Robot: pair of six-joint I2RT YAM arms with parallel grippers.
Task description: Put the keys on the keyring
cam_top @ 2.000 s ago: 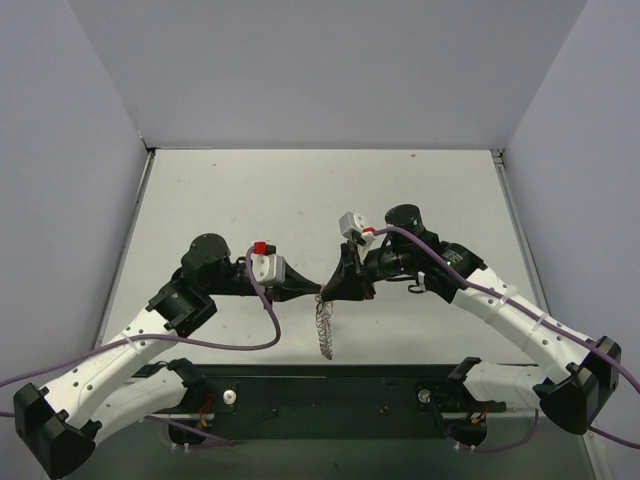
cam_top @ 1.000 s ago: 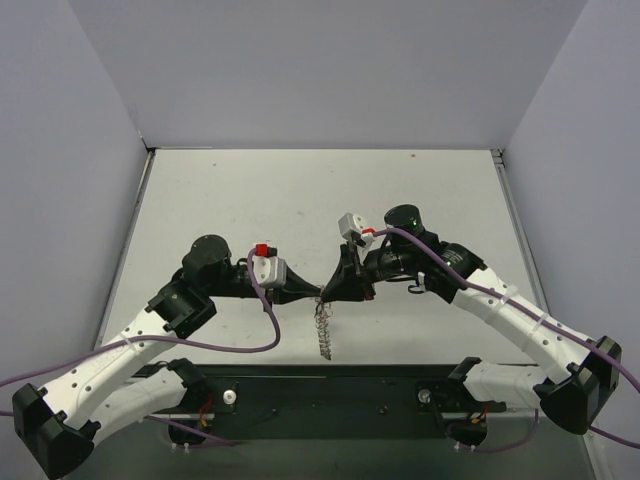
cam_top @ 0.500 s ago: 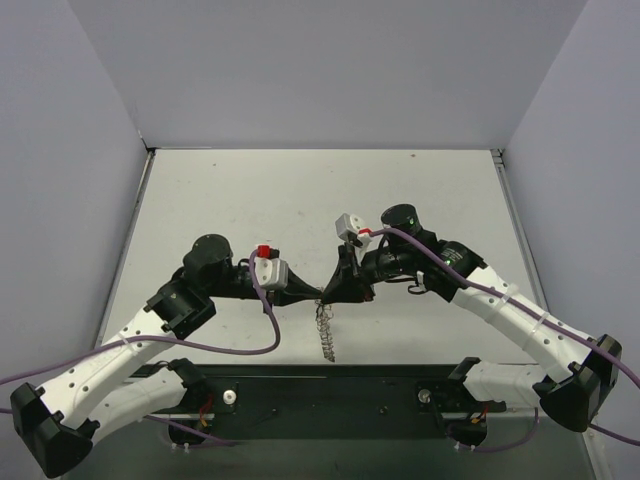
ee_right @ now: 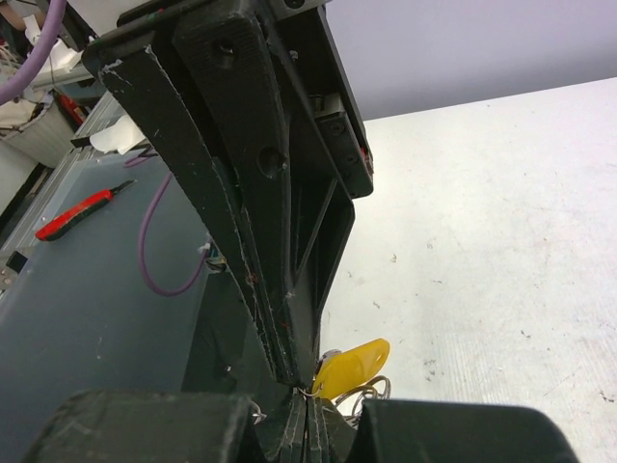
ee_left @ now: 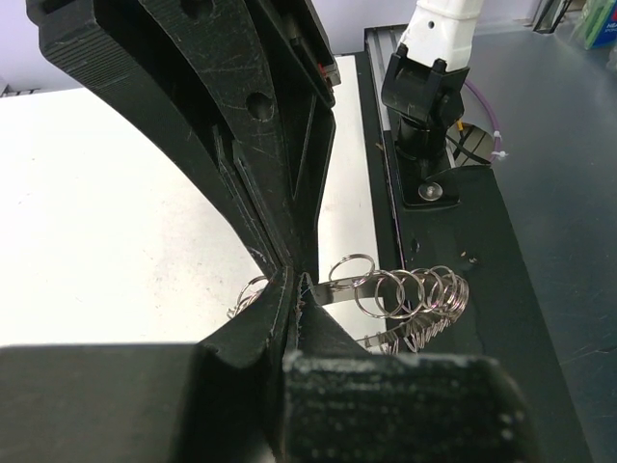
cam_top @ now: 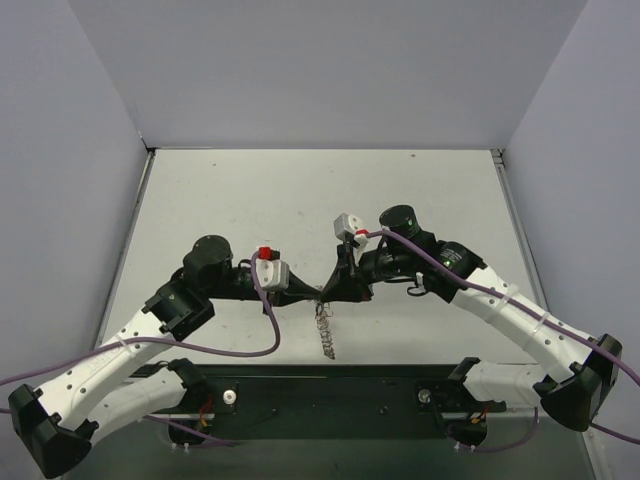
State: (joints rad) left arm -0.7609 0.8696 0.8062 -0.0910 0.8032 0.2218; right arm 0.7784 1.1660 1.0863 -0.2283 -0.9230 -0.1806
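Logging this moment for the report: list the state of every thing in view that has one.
left fingers: shut on the keyring.
right fingers: shut, seemingly pinching the yellow key.
keyring: held at one end, coils hanging loose.
yellow key: head sticking out from the right fingers.

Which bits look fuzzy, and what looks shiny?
Left wrist view: the left gripper blurs close to the lens, while the keyring coils look sharp and glinting. Right wrist view: the right gripper blurs at the bottom; the yellow key is crisp. Top view: even light, all sharp.
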